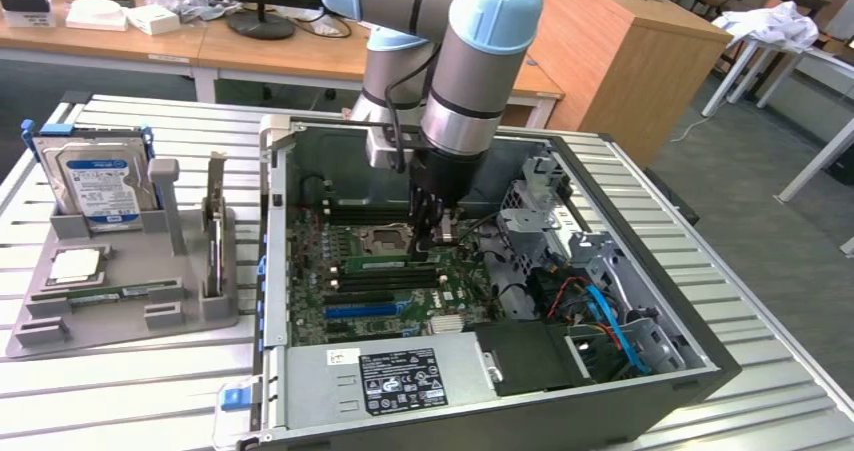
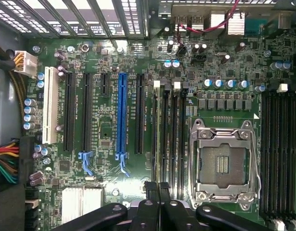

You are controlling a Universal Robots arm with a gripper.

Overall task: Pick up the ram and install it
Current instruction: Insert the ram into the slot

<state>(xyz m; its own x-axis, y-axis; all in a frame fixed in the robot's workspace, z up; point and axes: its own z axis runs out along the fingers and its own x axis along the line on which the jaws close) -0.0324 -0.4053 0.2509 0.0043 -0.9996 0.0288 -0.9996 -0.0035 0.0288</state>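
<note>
The ram [image 1: 400, 263] is a narrow green stick standing on edge in a motherboard slot beside the CPU socket [image 1: 378, 239], inside the open computer case [image 1: 681, 356]. From the wrist camera the ram [image 2: 157, 130] appears edge-on as a pale strip running between two white slot clips. My gripper [image 1: 443, 239] reaches straight down into the case at one end of the stick. Its black fingers [image 2: 152, 202] are pressed together, and the gripper [image 2: 157, 190] is shut right over that end of the ram. I cannot tell whether the tips touch the stick.
A grey holder tray [image 1: 120, 321] at the exterior view's left carries a blue-labelled hard drive [image 1: 104, 186] and a square silver CPU chip [image 1: 76, 264]. Empty dark memory slots [image 2: 277, 154] lie beyond the CPU socket [image 2: 226, 161]. Cables and a drive cage [image 1: 587, 261] crowd the case's right side.
</note>
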